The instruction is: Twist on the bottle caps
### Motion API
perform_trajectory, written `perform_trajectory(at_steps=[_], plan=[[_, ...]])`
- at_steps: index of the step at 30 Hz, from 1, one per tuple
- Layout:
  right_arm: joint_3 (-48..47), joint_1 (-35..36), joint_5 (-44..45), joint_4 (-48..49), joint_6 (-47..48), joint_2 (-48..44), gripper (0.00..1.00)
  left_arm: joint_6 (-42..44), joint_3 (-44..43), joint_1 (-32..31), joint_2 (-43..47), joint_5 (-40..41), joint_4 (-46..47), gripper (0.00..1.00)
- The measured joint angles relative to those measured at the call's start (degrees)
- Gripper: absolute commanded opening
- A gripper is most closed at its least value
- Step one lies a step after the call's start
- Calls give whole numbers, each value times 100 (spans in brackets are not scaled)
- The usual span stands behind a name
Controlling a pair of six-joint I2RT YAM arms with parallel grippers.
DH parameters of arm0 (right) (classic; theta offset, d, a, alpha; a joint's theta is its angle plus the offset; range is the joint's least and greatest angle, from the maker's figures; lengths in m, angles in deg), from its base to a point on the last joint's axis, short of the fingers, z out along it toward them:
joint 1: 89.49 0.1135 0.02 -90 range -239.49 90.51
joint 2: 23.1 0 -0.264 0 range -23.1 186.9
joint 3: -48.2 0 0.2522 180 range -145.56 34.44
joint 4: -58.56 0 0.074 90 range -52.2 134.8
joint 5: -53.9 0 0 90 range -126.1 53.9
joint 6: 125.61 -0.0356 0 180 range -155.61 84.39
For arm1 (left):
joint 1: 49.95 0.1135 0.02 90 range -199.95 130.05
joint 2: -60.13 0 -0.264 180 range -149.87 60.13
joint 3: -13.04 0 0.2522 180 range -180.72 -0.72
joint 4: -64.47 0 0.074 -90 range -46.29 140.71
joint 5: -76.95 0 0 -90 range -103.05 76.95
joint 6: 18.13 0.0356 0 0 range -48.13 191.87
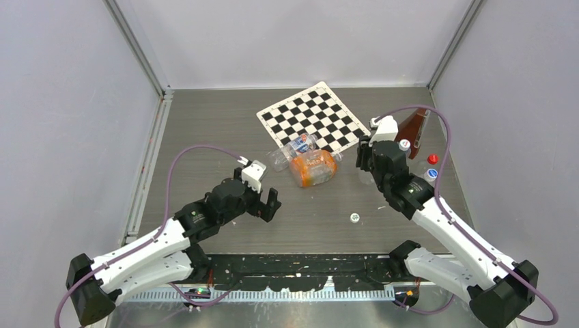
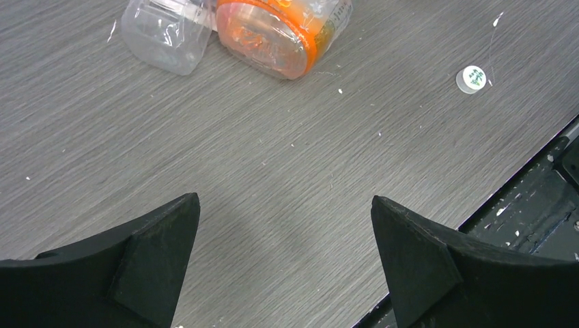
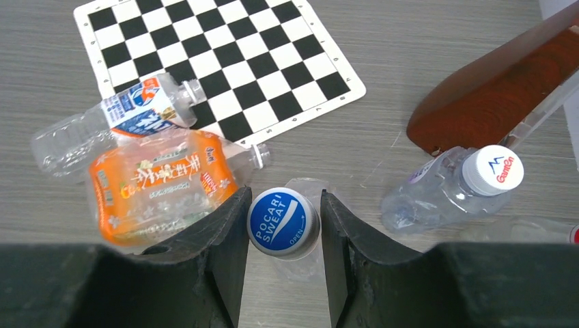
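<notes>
My right gripper (image 3: 285,198) is closed around a blue-topped, white-rimmed Pocari Sweat cap (image 3: 283,222), which sits on a clear upright bottle seen from above. Both fingers touch the cap's sides. In the top view this gripper (image 1: 369,167) is right of the orange bottle. A loose white cap (image 1: 354,217) lies on the table near the front and also shows in the left wrist view (image 2: 471,78). My left gripper (image 2: 285,199) is open and empty over bare table, in the top view (image 1: 263,205) left of that cap.
An orange-labelled bottle (image 3: 160,184) and a clear blue-labelled bottle (image 3: 123,116) lie uncapped by a checkerboard mat (image 3: 225,55). A white-capped clear bottle (image 3: 444,191) stands right, below a brown object (image 3: 498,96). A red cap (image 1: 433,158) and a blue cap (image 1: 431,173) sit far right.
</notes>
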Motion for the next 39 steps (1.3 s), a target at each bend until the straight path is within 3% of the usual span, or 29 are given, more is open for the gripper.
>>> perform_trajectory(at_steps=[9, 15, 19, 23, 32, 39], plan=[[505, -260, 247, 612, -208, 168, 1, -28, 0, 2, -98, 4, -70, 100], [588, -525, 380, 739, -643, 118, 15, -26, 0, 0, -216, 4, -70, 100], [608, -638, 437, 669, -894, 50, 35, -28, -2, 0, -232, 39, -72, 100], [614, -673, 498, 546, -1051, -35, 45, -46, -11, 0, -284, 129, -107, 100], [616, -699, 699, 223, -1217, -258, 62, -422, -396, 2, -444, 601, -826, 100], [616, -704, 802, 105, -1235, -428, 68, -601, -258, 2, 87, 203, -846, 100]])
